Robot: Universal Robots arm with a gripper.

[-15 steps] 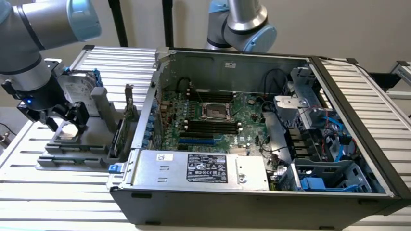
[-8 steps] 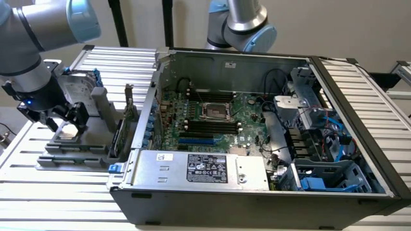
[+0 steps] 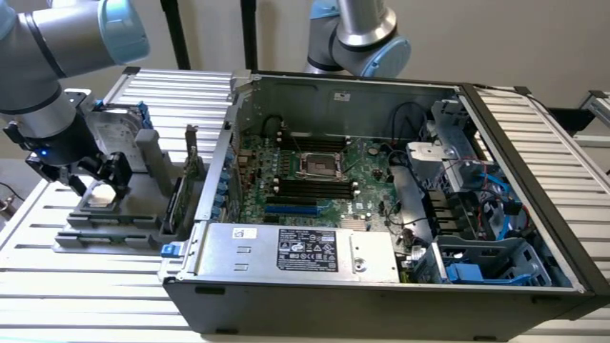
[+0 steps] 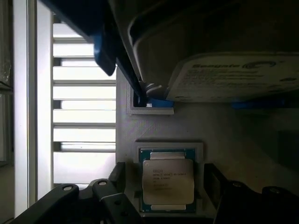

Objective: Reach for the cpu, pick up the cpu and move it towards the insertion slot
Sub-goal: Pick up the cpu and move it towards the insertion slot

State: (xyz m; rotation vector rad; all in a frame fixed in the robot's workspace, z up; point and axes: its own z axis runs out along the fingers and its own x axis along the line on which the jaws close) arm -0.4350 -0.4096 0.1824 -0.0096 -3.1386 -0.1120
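Observation:
The cpu [image 3: 100, 194] [image 4: 168, 182], a small square chip with a silver top, lies flat in a recess of the grey fixture [image 3: 110, 229] on the exterior view's left, outside the computer case. My gripper [image 3: 98, 184] [image 4: 166, 181] hangs low over it, open, with one dark finger [image 4: 119, 179] on each side of the chip and a small gap on both sides. The insertion slot [image 3: 319, 166], a square socket with a shiny metal frame and dark centre, sits on the motherboard inside the open case, well off towards the exterior view's right.
A silver hard drive [image 3: 119, 132] [image 4: 233, 74] with blue rails stands upright in the fixture just behind the cpu. An upright grey card holder [image 3: 153, 153] and the case's side wall [image 3: 224, 164] lie between fixture and socket. Black memory slots [image 3: 310, 189] flank the socket.

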